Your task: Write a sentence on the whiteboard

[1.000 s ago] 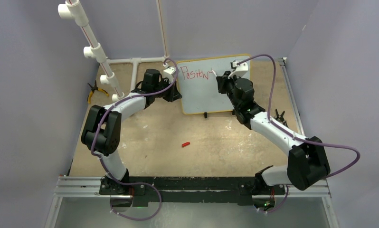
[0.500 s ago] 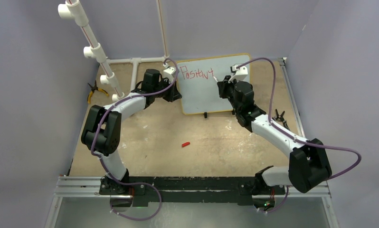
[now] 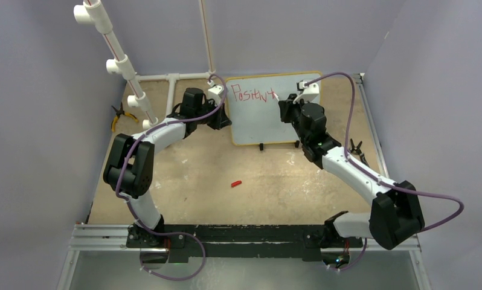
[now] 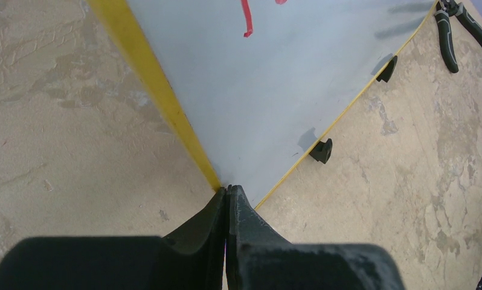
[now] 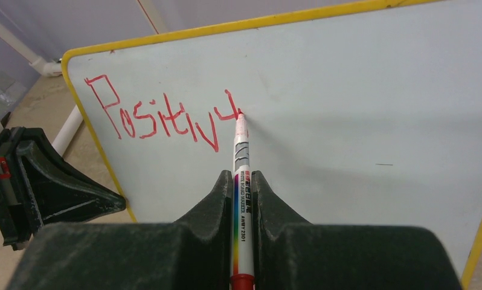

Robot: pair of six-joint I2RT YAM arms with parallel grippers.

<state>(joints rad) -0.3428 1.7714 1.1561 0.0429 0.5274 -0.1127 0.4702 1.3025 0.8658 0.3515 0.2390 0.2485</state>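
The whiteboard (image 3: 269,124) with its yellow frame stands tilted at the back of the table; its face fills the right wrist view (image 5: 359,109). Red writing, the sentence (image 5: 160,124), reads roughly "Positivi" along the top line (image 3: 253,95). My right gripper (image 5: 243,175) is shut on a white marker (image 5: 241,151) with a rainbow stripe, and the marker's tip touches the board at the end of the writing. My left gripper (image 4: 228,190) is shut, its tips touching the board's lower left corner (image 4: 211,172); whether they pinch the frame I cannot tell.
A red marker cap (image 3: 236,182) lies mid-table. Yellow-handled pliers (image 3: 119,118) lie at the left, dark pliers (image 3: 354,148) at the right of the board. White PVC pipes (image 3: 115,54) rise at the back left. Black feet (image 4: 321,151) prop the board.
My right gripper has slid to the right with the marker, adding a new red stroke at the end of the word. The left arm has stayed still, but the board has shifted slightly.
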